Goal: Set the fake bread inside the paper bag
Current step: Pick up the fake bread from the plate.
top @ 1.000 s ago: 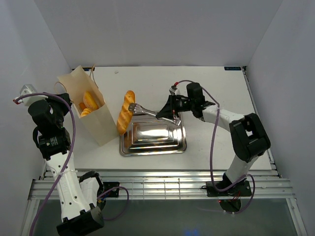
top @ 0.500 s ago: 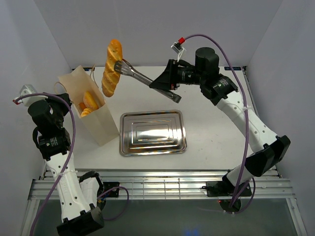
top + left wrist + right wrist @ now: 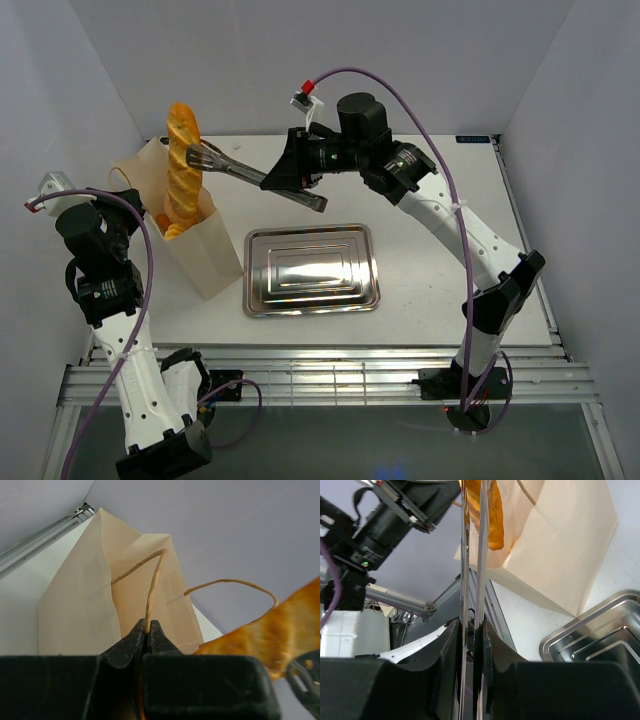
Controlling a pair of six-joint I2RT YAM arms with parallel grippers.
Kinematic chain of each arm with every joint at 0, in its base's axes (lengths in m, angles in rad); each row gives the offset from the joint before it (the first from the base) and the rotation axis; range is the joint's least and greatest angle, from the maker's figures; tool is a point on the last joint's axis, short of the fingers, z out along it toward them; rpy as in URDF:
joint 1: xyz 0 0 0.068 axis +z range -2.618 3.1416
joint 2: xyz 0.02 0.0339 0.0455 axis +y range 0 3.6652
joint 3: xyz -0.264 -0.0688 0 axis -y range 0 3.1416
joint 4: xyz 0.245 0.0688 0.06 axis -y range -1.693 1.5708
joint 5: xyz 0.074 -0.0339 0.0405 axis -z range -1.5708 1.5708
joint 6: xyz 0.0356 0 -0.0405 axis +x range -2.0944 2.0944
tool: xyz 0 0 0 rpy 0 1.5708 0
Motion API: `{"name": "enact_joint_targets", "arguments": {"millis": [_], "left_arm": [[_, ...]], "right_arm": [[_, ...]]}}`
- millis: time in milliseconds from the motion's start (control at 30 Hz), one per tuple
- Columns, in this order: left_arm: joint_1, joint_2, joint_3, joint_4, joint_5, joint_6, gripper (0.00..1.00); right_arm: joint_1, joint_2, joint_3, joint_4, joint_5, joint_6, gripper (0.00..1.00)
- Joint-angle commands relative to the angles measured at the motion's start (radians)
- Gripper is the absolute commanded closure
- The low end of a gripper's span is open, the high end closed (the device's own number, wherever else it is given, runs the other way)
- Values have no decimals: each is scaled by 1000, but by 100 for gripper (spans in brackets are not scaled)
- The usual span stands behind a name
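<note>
A long golden baguette (image 3: 182,165) of the fake bread hangs upright, with its lower end in the mouth of the paper bag (image 3: 205,255). Metal tongs (image 3: 245,170) pinch it near its top, and my right gripper (image 3: 472,625) is shut on the tongs' two arms (image 3: 472,555). More orange bread (image 3: 165,228) shows inside the bag. My left gripper (image 3: 147,627) is shut on one brown cord handle (image 3: 152,580) and holds the bag (image 3: 75,605) up. The baguette (image 3: 270,630) enters the left wrist view from the right.
A shiny steel tray (image 3: 310,268) lies on the white table right of the bag, with nothing on it. The right arm (image 3: 440,210) reaches across above the tray. Walls close in the table at the left, back and right.
The right arm lifted the tongs and baguette from the tray's left edge and swung them up and left. The baguette turned upright over the bag. The left arm stayed still.
</note>
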Motion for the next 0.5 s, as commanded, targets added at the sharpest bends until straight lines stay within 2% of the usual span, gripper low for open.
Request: {"name": "enact_joint_targets", "arguments": {"millis": [0,200,267,467], "left_arm": [[2,-21,36,3,5,-4,100],[0,-21,31,4,4,-4,100],[0,-19,30,4,4,-2,100],[0,-16,36,6,7,-2,100]], "right_arm": [[20,27,45,16,18,-13,92],[34,67,30,44,-22,22,91],[36,70,18,78,-39,46,84],[36,72,-2,122,-80,83,73]]}}
